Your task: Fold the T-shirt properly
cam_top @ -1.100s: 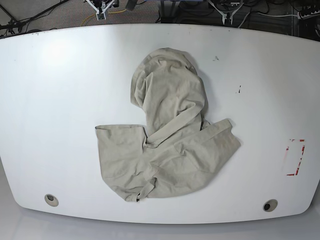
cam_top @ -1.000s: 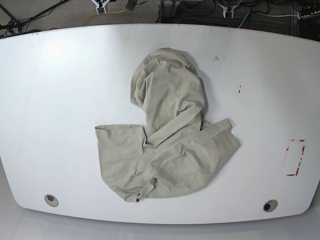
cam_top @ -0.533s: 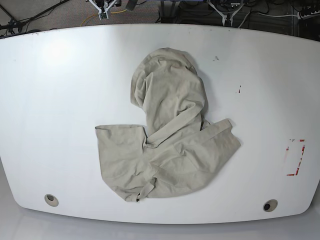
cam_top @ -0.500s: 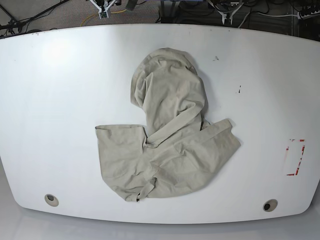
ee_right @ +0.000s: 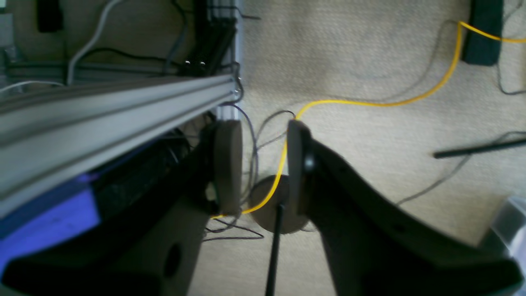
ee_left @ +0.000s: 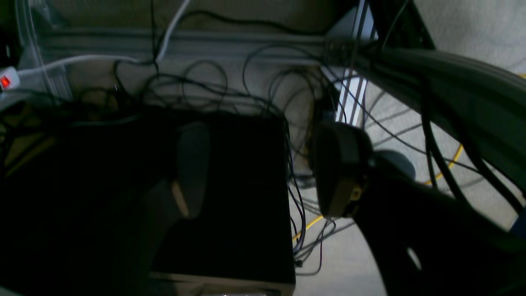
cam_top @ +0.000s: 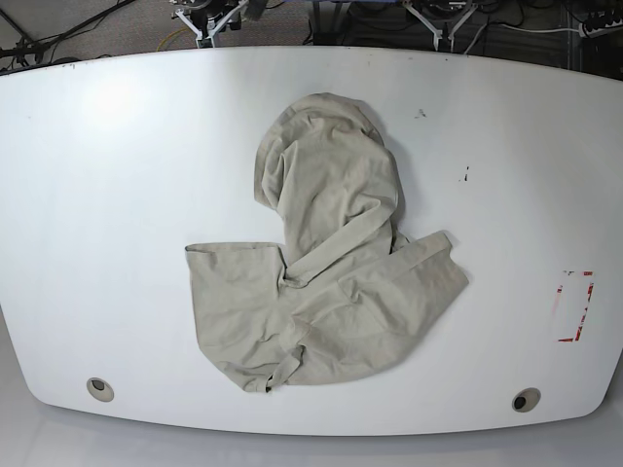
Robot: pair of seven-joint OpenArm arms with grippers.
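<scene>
T-shirt point(cam_top: 326, 263) lies crumpled mid-table, well apart from both arms' empty, parted fingers point(ee_right: 228, 164) beyond the far edge.

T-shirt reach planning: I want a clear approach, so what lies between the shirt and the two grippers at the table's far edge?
In the base view, only bare white table separates the T-shirt from the right gripper and left gripper.
</scene>
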